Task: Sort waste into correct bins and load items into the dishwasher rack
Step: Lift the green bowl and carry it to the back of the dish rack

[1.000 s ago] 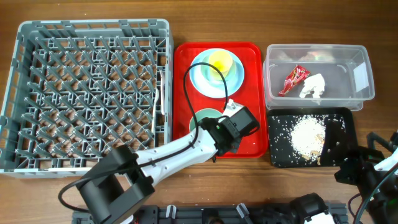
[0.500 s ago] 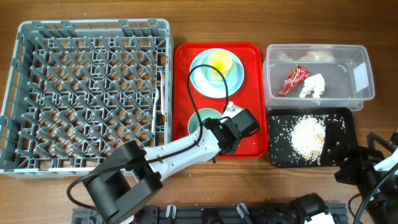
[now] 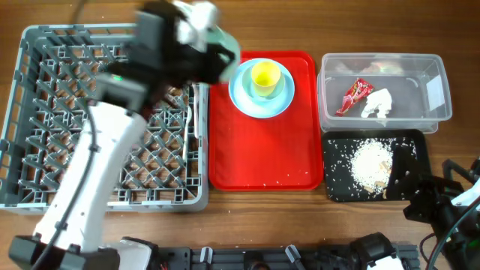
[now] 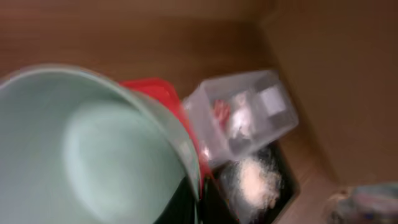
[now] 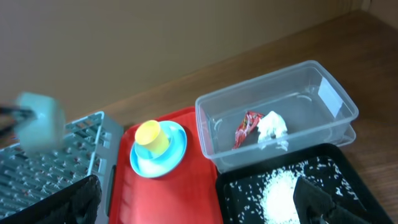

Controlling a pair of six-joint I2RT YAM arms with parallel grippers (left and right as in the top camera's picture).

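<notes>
**rackwatcher:** Checking the overhead view: the left claw (image 3: 206, 54) is clamped on the pale green bowl (image 4: 93, 155) and holds it up in the air over the top right corner of the grey rack (image 3: 105, 112). It's all motion blur up there, so I can't tell how the bowl is tilted. In the left wrist view the bowl fills the lower left of the picture, with a dark finger tucked under its rim.

**yam_fan:** Yep, same read. The right claw (image 5: 196, 186) hangs with its fingers spread wide, nothing between them, high over the right edge of the bench (image 3: 300, 217), just beside the black tray (image 3: 334, 187).

**rackwatcher:** And the rest?

**yam_fan:** The blue plate (image 3: 241, 97) sits at the far end of the red tray (image 3: 262, 157), with the yellow cup (image 3: 264, 75) standing on it. The red wrapper (image 3: 354, 96) and the white tissue (image 3: 377, 103) lie side by side in the clear tub (image 3: 435, 112). The rice scraps (image 3: 371, 163) are piled in the black tray, with loose grains scattered around the heap.
</notes>
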